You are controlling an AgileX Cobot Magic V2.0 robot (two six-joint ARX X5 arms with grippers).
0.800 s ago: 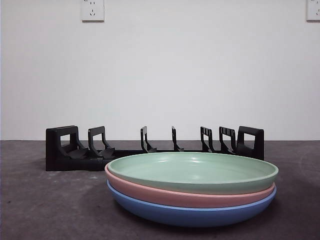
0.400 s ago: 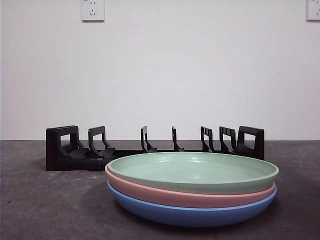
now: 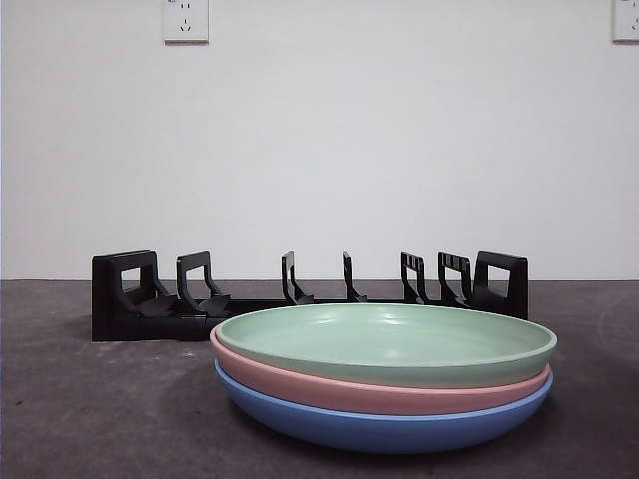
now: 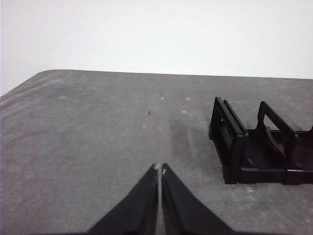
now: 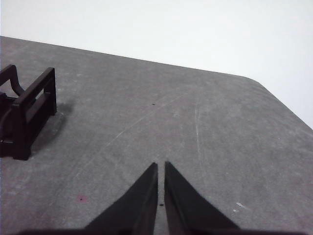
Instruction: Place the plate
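Three plates are stacked near the front of the grey surface (image 3: 80,419), a green plate (image 3: 384,341) on top of a pink plate (image 3: 379,392) and a blue plate (image 3: 379,427), seemingly so that the top one can be lifted off first. The black slotted rack (image 3: 300,294) is set just beyond them, every slot unfilled. The left hand (image 4: 159,169) and the right hand (image 5: 161,165) are held closed over bare surface, each off one end of the rack, well apart from the plates, with nothing gripped.
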